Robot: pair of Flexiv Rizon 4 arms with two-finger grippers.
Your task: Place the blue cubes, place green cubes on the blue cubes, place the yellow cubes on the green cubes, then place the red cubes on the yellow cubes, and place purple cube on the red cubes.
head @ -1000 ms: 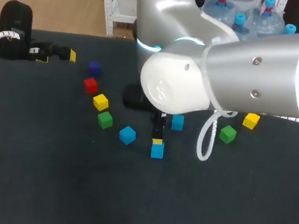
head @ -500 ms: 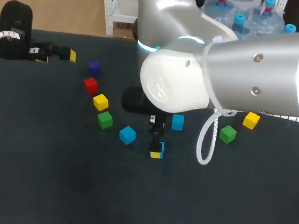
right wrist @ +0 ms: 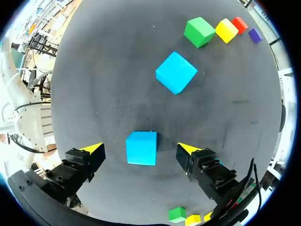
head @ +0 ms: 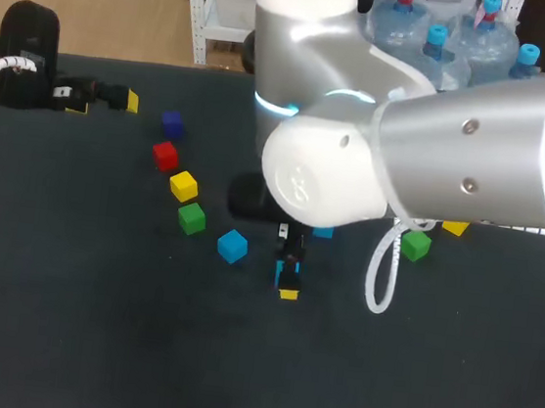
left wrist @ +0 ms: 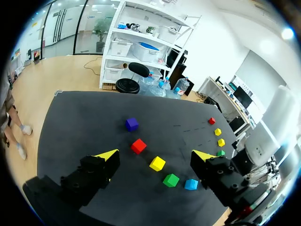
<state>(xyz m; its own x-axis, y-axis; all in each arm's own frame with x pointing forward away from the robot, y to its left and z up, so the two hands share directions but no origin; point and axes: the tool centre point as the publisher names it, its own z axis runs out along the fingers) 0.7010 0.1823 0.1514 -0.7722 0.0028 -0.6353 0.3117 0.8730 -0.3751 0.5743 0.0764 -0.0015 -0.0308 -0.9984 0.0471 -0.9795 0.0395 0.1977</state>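
My right gripper is open, its yellow tips standing either side of a blue cube on the black table without touching it. In the head view that cube is half hidden under the right gripper. A second blue cube lies to the left of it, and a third peeks out from under the arm. Green, yellow, red and purple cubes line up at the left. My left gripper is open at the far left, holding nothing.
Another green cube and a yellow cube lie to the right, partly behind my right arm. The left wrist view shows the cube row with the red cube ahead of the left gripper. The table's near half is bare mat.
My right gripper has opened around the blue cube, which still rests on the table. Its near yellow tip now shows in front of the cube. The left arm has not moved.
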